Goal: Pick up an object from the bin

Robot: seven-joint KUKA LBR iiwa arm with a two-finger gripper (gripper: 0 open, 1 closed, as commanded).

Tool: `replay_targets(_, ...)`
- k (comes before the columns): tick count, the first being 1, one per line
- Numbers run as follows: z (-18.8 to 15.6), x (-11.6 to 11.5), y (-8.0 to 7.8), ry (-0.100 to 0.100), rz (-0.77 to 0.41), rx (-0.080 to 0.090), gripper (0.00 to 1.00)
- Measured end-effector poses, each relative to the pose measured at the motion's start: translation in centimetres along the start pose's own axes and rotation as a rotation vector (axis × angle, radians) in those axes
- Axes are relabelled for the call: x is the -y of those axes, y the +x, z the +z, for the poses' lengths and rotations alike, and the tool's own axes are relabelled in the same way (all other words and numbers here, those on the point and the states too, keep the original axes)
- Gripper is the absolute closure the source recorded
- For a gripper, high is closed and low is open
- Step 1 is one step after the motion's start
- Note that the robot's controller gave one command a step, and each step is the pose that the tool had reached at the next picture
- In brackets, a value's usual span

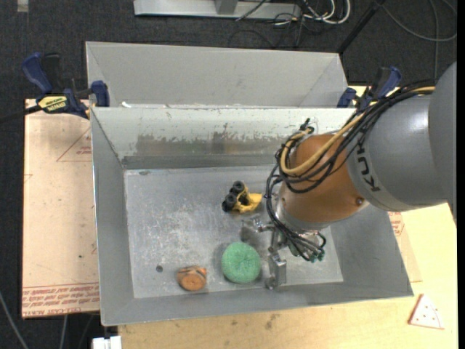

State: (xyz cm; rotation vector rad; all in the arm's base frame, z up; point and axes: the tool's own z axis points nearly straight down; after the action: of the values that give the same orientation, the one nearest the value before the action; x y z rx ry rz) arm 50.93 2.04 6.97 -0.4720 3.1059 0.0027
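gripper (pixel 272 266) low by the front wall of the bin (pixel 167 209), just right of a green round lump (pixel 240 262). i judge it is set there for a side approach on that lump. cannot tell whether the pincer is spread or pressed together. the bin also holds a yellow-and-black toy (pixel 241 199) behind the lump and an orange-brown disc (pixel 192 278) front left.

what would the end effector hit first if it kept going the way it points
Probably the bare floor of the grey metal bin, right beside the round green spongy ball; depth is unclear.
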Motion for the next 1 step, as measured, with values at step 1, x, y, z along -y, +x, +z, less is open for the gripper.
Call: replay_targets(1,0.00,0.00,0.00,0.000,0.000,0.000,0.00)
